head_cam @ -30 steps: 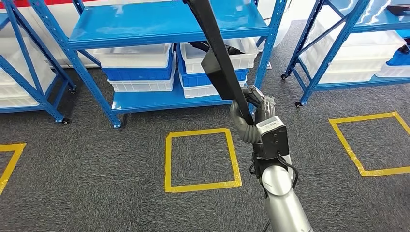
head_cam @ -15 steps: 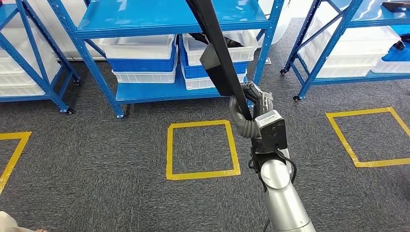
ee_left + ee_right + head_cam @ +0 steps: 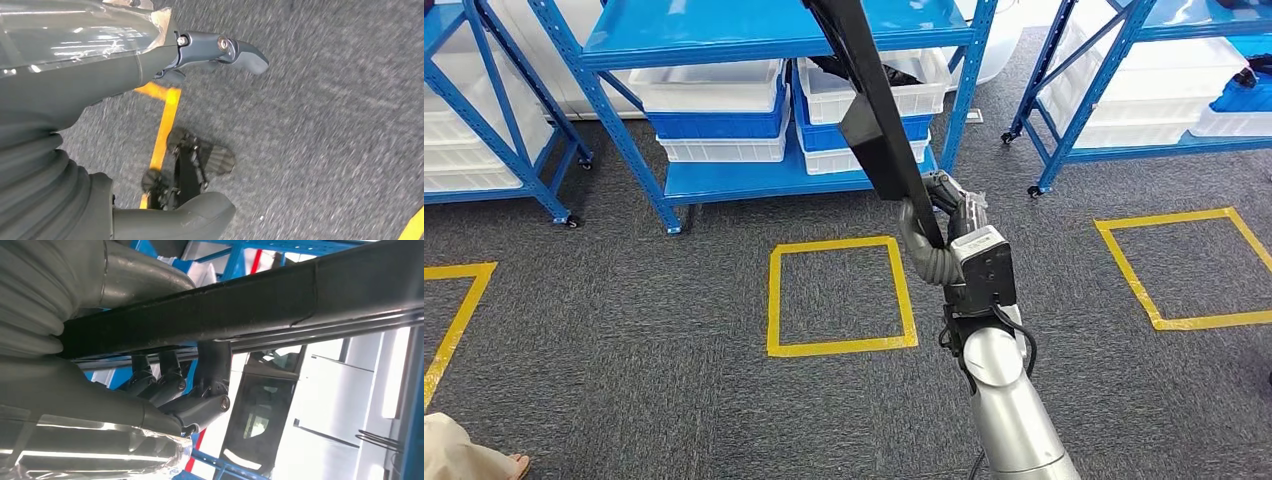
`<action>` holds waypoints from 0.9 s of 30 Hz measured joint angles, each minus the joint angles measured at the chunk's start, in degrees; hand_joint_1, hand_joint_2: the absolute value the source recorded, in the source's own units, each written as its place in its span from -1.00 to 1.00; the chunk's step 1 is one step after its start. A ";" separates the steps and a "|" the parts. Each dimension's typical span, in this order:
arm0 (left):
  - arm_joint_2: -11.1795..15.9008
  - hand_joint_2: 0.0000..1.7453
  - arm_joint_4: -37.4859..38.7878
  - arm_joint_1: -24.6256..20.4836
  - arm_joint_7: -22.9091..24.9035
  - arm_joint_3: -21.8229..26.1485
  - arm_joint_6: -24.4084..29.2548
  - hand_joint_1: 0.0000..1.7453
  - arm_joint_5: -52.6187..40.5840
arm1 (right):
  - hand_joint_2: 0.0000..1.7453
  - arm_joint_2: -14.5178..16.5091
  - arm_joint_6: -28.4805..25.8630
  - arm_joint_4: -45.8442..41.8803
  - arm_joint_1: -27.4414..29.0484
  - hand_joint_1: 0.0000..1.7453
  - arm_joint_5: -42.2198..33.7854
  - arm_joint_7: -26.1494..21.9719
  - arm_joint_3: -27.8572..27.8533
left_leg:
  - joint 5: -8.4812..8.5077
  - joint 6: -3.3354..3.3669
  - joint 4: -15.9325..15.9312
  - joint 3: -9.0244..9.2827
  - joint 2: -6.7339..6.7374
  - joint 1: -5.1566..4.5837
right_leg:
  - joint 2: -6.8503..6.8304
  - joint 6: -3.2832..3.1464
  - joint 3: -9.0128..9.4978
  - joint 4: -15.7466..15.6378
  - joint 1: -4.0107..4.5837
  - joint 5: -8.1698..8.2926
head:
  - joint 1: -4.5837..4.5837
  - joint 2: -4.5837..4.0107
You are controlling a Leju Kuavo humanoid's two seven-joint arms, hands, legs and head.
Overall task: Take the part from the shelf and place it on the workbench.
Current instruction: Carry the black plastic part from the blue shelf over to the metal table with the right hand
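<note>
Grey carpet (image 3: 624, 330) with yellow tape squares (image 3: 839, 297), blue shelving (image 3: 754, 40) behind; right hand (image 3: 944, 225) grasping long black part (image 3: 874, 100).

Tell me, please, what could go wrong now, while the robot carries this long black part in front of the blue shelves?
1. The right hand grips the long black part near its lower end, so most of its length sticks up beyond the grasp. It may tilt or slip in the fingers.
2. The part's upper end rises in front of the blue shelf and the white bins; a turn could knock it against them.
3. A person's foot is close by, on the robot's left.
</note>
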 joint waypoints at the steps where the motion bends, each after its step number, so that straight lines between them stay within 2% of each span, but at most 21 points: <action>1: -0.01 1.00 0.00 0.00 -0.04 0.07 -0.05 -1.00 0.00 | 1.00 0.00 0.02 0.03 -0.03 1.00 0.03 -0.19 0.10 | 0.26 0.05 -0.11 -0.04 -0.03 0.09 | 0.00 -0.21 -0.08 -0.01 0.14 0.13 | -0.01 0.00; 6: 0.01 1.00 0.00 -0.01 -0.17 0.81 -0.08 -1.00 0.02 | 1.00 0.00 0.33 0.45 -0.25 1.00 0.31 -0.75 0.35 | 1.07 -0.99 -0.77 -0.05 -0.14 0.40 | -0.03 -0.91 -0.44 0.02 0.54 0.53 | 0.00 0.00; 14: -0.09 1.00 0.01 -0.04 -0.17 1.37 -0.02 -1.00 0.01 | 1.00 0.06 1.20 1.02 -1.02 1.00 1.28 -1.21 0.39 | 1.34 -2.21 -0.89 -0.24 -0.16 0.56 | -0.08 -1.13 -0.68 0.09 0.80 0.66 | 0.03 -0.01; 27: -0.15 1.00 0.00 -0.17 -0.11 1.40 0.07 -1.00 -0.19 | 1.00 0.69 2.17 2.50 -1.81 1.00 0.47 -1.20 0.37 | 1.41 -2.31 -0.80 -0.69 -0.17 0.21 | -0.10 -0.93 -1.14 0.09 0.60 0.84 | 0.04 0.00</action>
